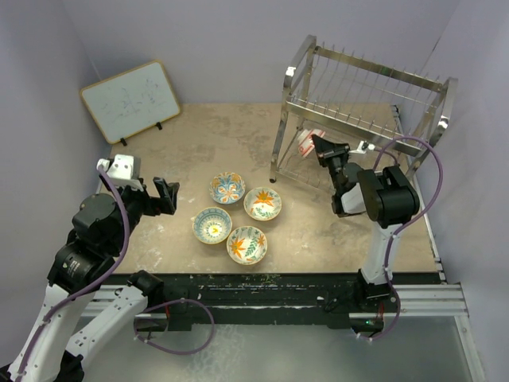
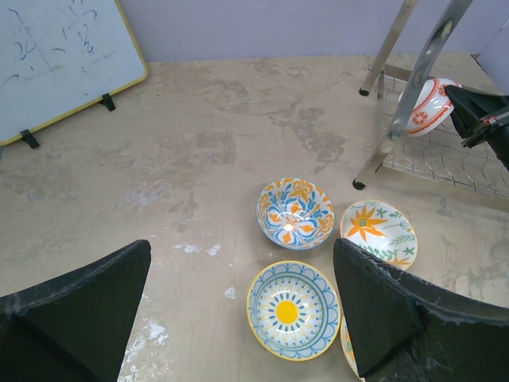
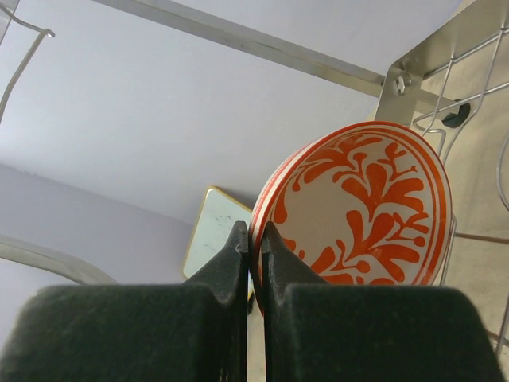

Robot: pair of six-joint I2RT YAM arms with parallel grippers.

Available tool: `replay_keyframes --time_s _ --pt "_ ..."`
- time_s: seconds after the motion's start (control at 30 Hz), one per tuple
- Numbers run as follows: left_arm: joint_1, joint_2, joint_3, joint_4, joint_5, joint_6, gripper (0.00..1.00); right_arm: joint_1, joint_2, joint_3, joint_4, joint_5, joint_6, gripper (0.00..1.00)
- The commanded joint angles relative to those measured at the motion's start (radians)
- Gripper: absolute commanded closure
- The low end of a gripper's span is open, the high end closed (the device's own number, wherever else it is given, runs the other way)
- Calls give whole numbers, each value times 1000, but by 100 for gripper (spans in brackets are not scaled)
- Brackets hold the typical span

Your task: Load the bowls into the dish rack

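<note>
Top view high, looking down, wrist views low, forward, all sharing dish rack [image 1: 362, 95]

Bright even light, soft shadows — glints on the dish rack [image 1: 358, 115], wrist-view foregrounds slightly blurred

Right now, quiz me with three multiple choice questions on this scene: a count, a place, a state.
1. Bowls on the table? A two B four C six
2. The red-orange bowl is: A in another bowl B flat on the table C inside the dish rack, under its top tier
3. The right gripper is: A wide open B shut on that bowl's rim C shut on nothing
1 B, four cluster together. 2 C, it shows behind the rack's post. 3 B, both fingers pinch its rim.
</note>
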Motion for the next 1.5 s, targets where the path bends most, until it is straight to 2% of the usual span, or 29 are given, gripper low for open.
replay_keyframes --time_s 0.0,0.3,0.43,0.57,0.7,0.87,0.93,1.0,1.23,1.47 --pt "6 12 -4 49 7 13 1 -27 -13 -60 272 55 -9 100" --pt "6 9 -8 50 12 8 1 -40 -38 -157 270 128 8 99" --pt "6 8 -14 54 17 6 1 -40 -63 -195 266 152 8 90" --pt "6 6 -15 57 22 4 1 -40 -98 -236 266 189 2 85" --pt "6 -1 -17 55 24 3 1 -40 -132 -282 262 238 -2 69" --pt "6 -4 -17 56 29 2 1 -40 -157 -313 247 268 1 62" --pt "7 -3 -17 56 32 2 1 -40 -172 -316 221 271 3 53" --pt "6 -4 -16 55 32 2 1 -40 -196 -316 181 275 2 43" --pt "7 -15 -18 55 36 2 1 -40 -332 -306 -28 300 -17 37" --pt "6 -32 -27 61 41 -2 1 -40 -503 -234 -481 331 -20 29"
